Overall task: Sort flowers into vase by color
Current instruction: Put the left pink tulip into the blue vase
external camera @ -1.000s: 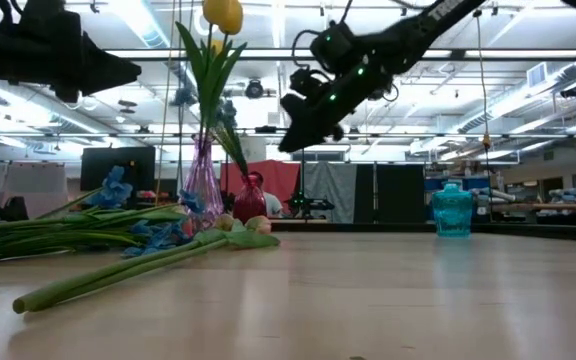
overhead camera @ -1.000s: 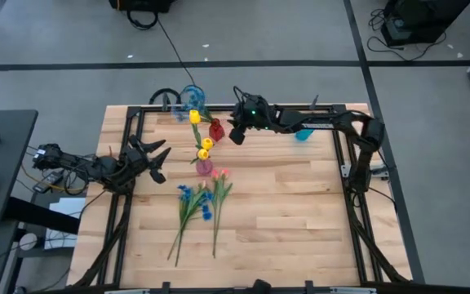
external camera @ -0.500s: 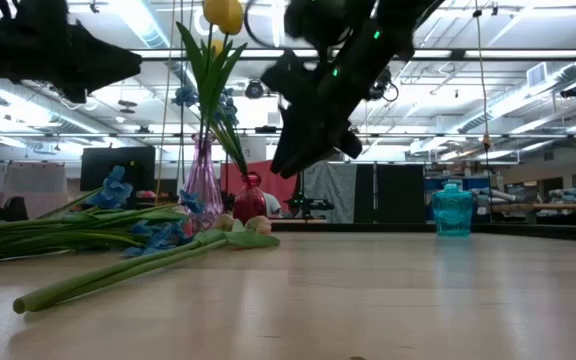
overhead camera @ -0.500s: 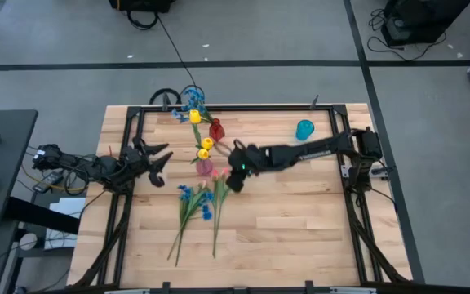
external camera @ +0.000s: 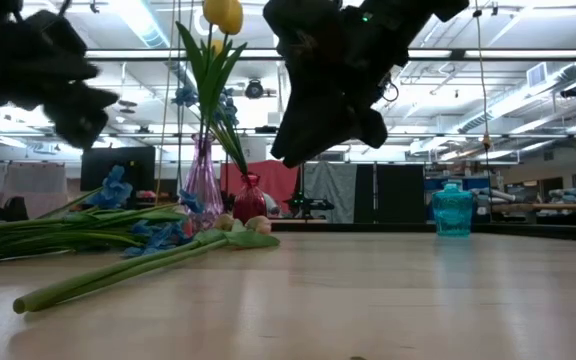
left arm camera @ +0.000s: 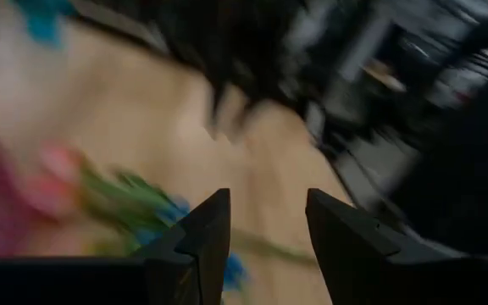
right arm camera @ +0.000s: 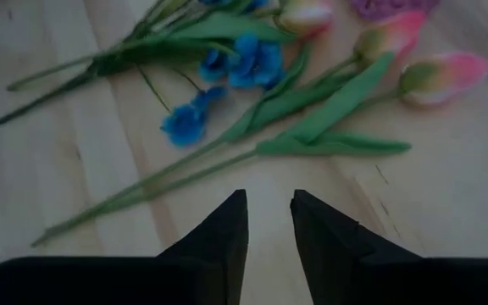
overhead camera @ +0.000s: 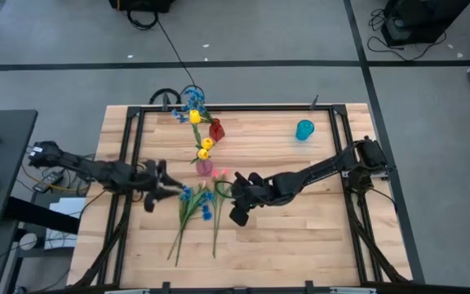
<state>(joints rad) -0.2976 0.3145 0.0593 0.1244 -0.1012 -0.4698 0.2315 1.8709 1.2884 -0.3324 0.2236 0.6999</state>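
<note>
Both dark grippers hover over the loose pink tulip buds [overhead camera: 219, 174] and blue sprays [overhead camera: 188, 194] lying mid-table: right gripper [overhead camera: 237, 214] narrowly parted, empty; left gripper [overhead camera: 170, 186] partly open. Converging there, they risk colliding or snagging tangled stems.

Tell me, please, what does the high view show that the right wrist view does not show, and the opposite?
Only the high view shows both arms: the left gripper beside the blue sprays and the right gripper beside the pink tulips, plus the pink vase holding yellow tulips, the red vase, and the turquoise vase.

Only the right wrist view shows the open gap between that gripper's fingers, close above bare wood.

Both show the pink tulips and blue sprays lying on the table.
</note>
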